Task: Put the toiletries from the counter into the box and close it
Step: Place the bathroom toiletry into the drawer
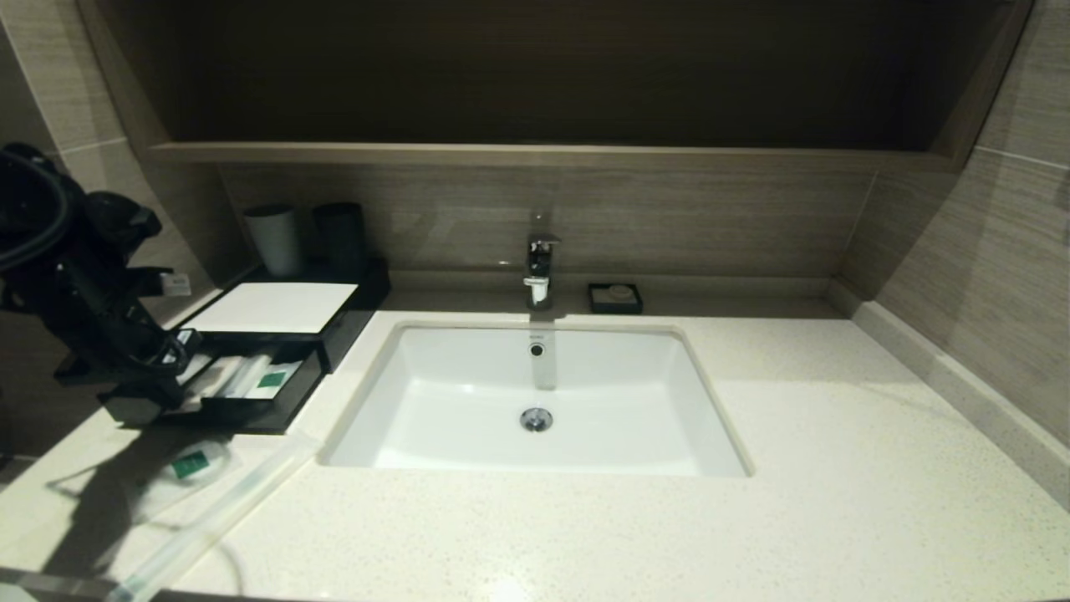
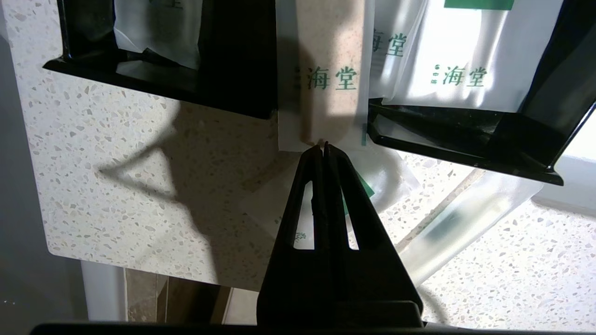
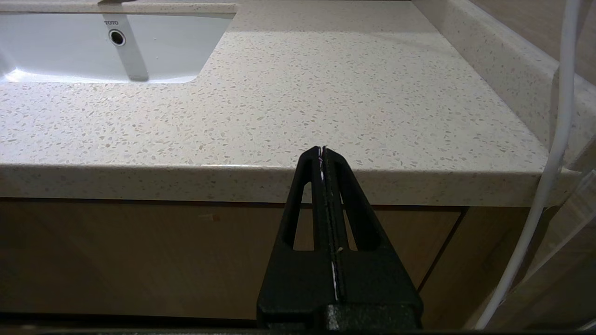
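the counter (image 1: 836, 468): a broad cream-white speckled stone slab, bearing all else, with a white rectangular sink (image 1: 535, 401) set in its middle.

the box (image 1: 267, 334): a flat glossy black box with a white top panel, standing at the back left of the slab against the wall, its front drawer (image 1: 251, 393) pulled out toward the slab's edge. the drawer stood open, in judgement, so that packets could be dropped in from above; closing was not yet done. frosted packets with green labels lay inside it.

the left gripper (image 2: 323, 146): black, fingers pressed together on the end of a long thin frosted packet (image 2: 326, 79) with green print. the packet hung from the tips over the drawer's front wall, its far end reaching into the drawer; the pinch at the very end probably let its length trail in first.

the right gripper (image 3: 322, 150): black, clenched on nothing, parked low off the front edge of the slab at the right.

a short flat clear sachet (image 1: 194, 465) with a green square label: lying on the slab in front of the drawer, not yet boxed.

a long clear packet (image 1: 226, 510): lying slantwise just beside the sachet, near the slab's front edge, likewise waiting.
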### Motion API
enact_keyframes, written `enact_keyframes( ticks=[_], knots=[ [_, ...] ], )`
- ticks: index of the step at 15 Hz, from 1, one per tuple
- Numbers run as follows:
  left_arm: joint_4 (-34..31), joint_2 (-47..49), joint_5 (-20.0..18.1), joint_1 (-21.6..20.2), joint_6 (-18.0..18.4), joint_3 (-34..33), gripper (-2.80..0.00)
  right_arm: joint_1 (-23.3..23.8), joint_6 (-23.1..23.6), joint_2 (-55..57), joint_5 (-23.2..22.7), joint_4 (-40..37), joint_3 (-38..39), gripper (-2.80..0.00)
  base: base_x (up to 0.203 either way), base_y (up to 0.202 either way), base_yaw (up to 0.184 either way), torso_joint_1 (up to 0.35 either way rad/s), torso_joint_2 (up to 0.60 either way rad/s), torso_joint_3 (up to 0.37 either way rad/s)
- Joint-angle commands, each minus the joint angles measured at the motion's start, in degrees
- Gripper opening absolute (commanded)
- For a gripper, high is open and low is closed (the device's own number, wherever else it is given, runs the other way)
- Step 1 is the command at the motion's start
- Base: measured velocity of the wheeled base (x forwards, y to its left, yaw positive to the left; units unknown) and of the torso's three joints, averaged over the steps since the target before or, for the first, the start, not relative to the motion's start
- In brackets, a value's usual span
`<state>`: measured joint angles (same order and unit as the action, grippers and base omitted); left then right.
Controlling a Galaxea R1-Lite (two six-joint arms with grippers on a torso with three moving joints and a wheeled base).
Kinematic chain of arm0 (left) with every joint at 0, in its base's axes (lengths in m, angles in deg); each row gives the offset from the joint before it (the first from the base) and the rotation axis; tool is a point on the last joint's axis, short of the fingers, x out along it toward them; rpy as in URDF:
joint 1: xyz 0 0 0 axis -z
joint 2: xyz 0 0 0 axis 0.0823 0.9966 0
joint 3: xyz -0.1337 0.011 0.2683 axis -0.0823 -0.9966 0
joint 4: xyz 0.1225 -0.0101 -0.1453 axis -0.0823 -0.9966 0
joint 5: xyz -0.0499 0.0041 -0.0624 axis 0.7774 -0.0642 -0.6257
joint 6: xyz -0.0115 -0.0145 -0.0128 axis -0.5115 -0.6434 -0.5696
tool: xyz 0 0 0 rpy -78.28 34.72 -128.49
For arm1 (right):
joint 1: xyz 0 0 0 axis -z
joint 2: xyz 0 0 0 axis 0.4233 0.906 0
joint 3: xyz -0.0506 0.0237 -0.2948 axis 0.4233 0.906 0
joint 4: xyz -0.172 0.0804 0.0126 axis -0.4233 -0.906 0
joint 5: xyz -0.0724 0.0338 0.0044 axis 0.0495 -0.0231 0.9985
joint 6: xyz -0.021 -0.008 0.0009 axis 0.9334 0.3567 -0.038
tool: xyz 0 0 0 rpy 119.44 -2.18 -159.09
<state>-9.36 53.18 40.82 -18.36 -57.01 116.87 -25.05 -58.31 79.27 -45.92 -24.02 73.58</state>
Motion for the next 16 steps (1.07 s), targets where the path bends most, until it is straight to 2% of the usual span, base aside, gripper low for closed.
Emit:
enact_keyframes(
  ticks=[1, 7, 16],
  knots=[
    [-0.4, 0.0, 0.0, -0.1, -0.1, -0.1, -2.80, 0.0, 0.0, 0.0, 0.0, 0.0, 0.0, -2.80, 0.000, 0.000, 0.000, 0.000, 0.00, 0.000],
    [-3.1, 0.1, 0.1, -0.2, -0.1, -0.2, -2.80, 0.0, 0.0, 0.0, 0.0, 0.0, 0.0, -2.80, 0.000, 0.000, 0.000, 0.000, 0.00, 0.000],
    [-2.1, 1.9, 0.0, -0.2, -0.3, 0.6, -2.80, 0.0, 0.0, 0.0, 0.0, 0.0, 0.0, -2.80, 0.000, 0.000, 0.000, 0.000, 0.00, 0.000]
  ],
)
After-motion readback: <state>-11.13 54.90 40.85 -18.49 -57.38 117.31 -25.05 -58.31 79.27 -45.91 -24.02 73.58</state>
